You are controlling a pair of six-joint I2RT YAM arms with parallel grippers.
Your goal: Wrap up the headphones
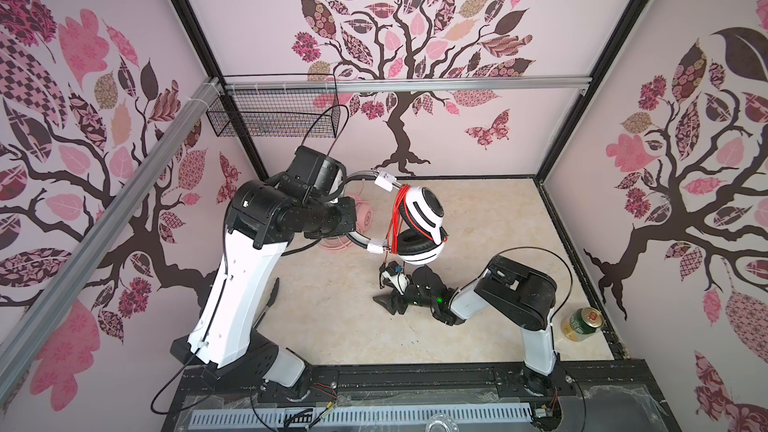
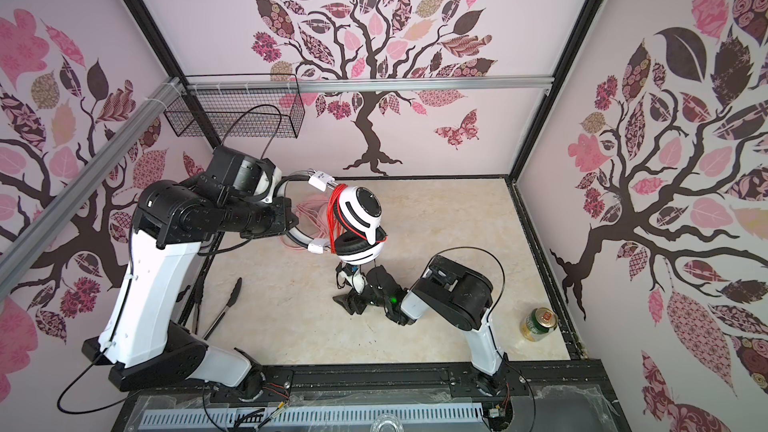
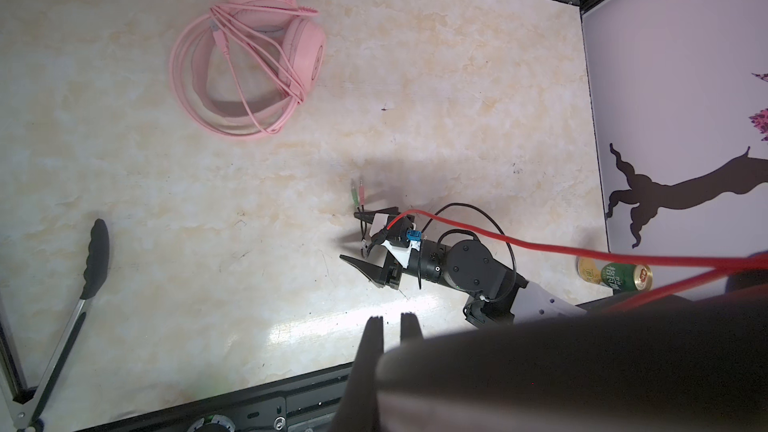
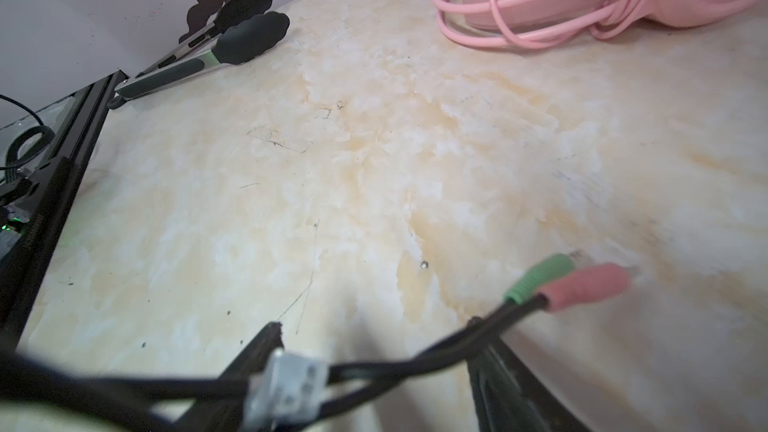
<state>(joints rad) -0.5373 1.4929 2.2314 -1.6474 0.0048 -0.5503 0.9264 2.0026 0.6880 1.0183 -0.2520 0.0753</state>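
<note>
Over marbled tabletop (image 1: 478,222), left pincer (image 3: 391,320) clamps white-and-black headphones (image 1: 424,209) aloft; right pincer (image 3: 349,236) open.

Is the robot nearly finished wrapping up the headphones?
Nearly. Done: the pink headphones lie on the table with their cable looped round them. In hand: the left claw holds up the white-and-black headphones, red cable mostly wound on. Left: the loose plug end, by the open right claw.

The bench (image 1: 490,218) lies bare at its right rear and front middle. Tongs (image 3: 96,255) take the front left edge, the pink headset (image 3: 249,64) the left rear, a green can (image 1: 582,324) the right edge (close to the wall); the white-and-black headset (image 1: 426,209) hangs above the centre.
</note>
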